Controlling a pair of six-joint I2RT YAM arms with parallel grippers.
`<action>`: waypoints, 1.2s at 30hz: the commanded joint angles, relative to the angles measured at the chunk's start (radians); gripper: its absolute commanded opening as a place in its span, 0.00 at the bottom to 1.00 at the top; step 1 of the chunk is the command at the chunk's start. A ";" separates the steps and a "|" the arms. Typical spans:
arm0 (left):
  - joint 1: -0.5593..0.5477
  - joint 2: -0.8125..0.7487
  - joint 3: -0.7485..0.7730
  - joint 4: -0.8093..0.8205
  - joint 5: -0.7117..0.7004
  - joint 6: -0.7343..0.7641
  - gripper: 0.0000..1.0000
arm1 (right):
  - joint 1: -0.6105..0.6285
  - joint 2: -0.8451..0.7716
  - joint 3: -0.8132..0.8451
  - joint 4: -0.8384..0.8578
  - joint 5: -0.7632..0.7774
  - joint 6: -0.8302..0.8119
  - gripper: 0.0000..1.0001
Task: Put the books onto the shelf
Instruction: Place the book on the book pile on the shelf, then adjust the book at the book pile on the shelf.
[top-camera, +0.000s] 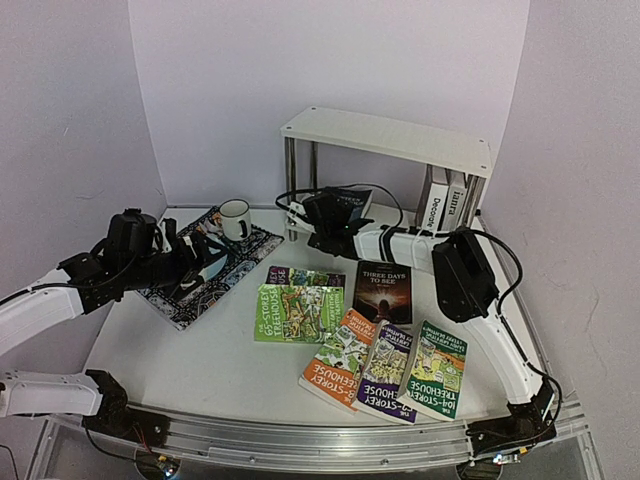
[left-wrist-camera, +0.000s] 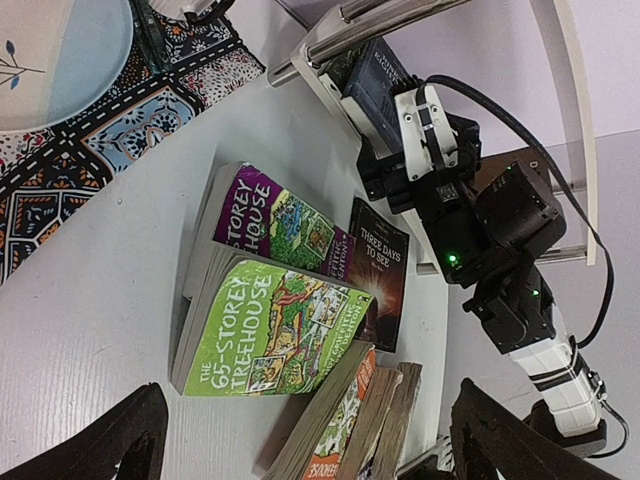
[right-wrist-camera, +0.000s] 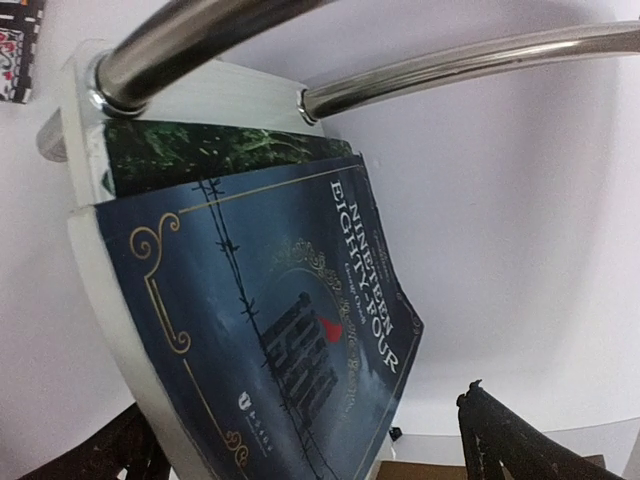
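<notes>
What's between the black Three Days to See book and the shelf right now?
The right arm lies across there, with the right gripper at the shelf; the top view shows it.

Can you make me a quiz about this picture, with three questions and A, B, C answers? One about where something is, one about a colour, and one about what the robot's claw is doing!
1. Where does the white ceramic mug stand?
A on the dark patterned placemat
B on a book
C on the floor

2. What colour is the paperback lying on top of the purple book?
A orange
B bright green
C black

3. How is the right gripper?
A open
B shut on the mug
C shut on a book

Answers:
1 A, because the mug sits on the mat's far end.
2 B, because its cover is bright green.
3 A, because its two fingers stand wide apart.
</notes>
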 joint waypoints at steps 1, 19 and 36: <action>0.004 -0.023 0.033 0.033 0.009 0.016 1.00 | 0.009 -0.082 -0.014 -0.048 -0.049 0.084 0.98; 0.004 0.005 0.038 0.034 0.001 0.035 1.00 | 0.009 -0.091 -0.013 -0.216 -0.217 0.154 0.98; 0.004 0.028 0.044 0.034 -0.004 0.063 1.00 | 0.009 -0.170 -0.116 -0.229 -0.382 0.273 0.98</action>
